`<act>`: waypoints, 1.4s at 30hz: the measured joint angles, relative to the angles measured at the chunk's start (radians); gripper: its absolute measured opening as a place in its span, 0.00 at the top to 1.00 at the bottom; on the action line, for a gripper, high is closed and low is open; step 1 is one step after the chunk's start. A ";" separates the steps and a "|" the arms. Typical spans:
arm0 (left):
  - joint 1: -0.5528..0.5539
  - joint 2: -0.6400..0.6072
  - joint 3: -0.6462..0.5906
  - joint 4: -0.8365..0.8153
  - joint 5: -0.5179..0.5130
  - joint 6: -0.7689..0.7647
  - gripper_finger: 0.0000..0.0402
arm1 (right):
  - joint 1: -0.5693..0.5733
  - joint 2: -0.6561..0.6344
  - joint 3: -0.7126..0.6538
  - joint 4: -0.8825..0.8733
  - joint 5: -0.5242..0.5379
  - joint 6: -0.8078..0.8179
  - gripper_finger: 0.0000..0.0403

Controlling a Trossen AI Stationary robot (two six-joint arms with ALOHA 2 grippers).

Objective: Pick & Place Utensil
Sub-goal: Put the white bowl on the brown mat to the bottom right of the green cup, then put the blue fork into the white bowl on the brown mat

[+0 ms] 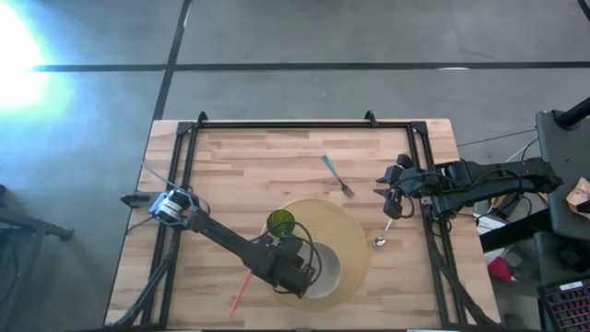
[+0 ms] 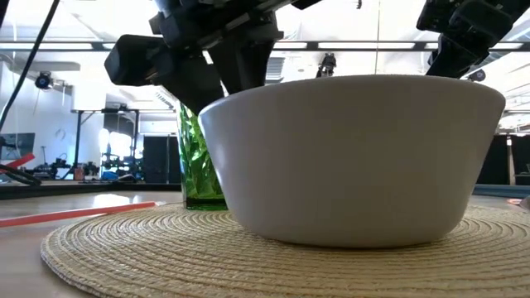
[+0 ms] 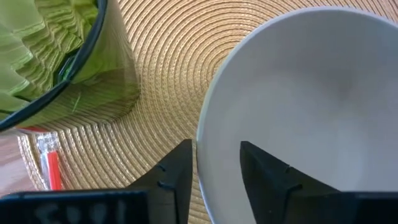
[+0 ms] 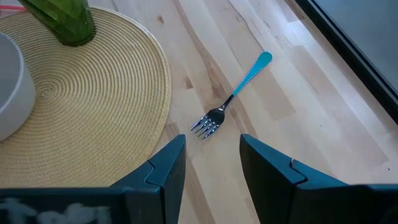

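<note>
A white bowl (image 1: pixel 321 265) and a green glass (image 1: pixel 281 221) stand on a round woven placemat (image 1: pixel 355 231). My left gripper (image 3: pixel 214 177) is open over the bowl's far-left rim, with one finger outside the wall and one inside. I see no touch. A blue-handled fork (image 4: pixel 233 99) lies on the wooden table, far of the mat. My right gripper (image 4: pixel 211 162) is open and empty above the table, just short of the fork's tines (image 4: pixel 205 127). A small spoon (image 1: pixel 383 235) lies by the mat's right edge. A red utensil (image 1: pixel 241 290) lies at the mat's near-left edge.
The bowl (image 2: pixel 352 157) fills the middle of the low view, with the glass (image 2: pixel 199 165) behind it to the left. A black frame (image 1: pixel 277 124) runs along the table's far and side edges. Bare wood lies at the far left (image 1: pixel 240 171).
</note>
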 joint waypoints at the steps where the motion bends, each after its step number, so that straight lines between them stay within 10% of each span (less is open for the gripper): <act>1: 0.001 -0.003 0.000 0.000 0.004 0.011 0.67 | 0.000 0.000 0.000 0.000 0.000 0.000 0.63; 28: 0.012 -0.195 0.000 0.020 0.001 0.190 0.64 | 0.001 -0.001 0.001 0.001 -0.088 0.012 0.63; 42: 0.014 -0.278 0.001 0.263 -0.124 0.599 0.64 | 0.003 -0.001 0.050 0.007 -0.214 0.130 0.63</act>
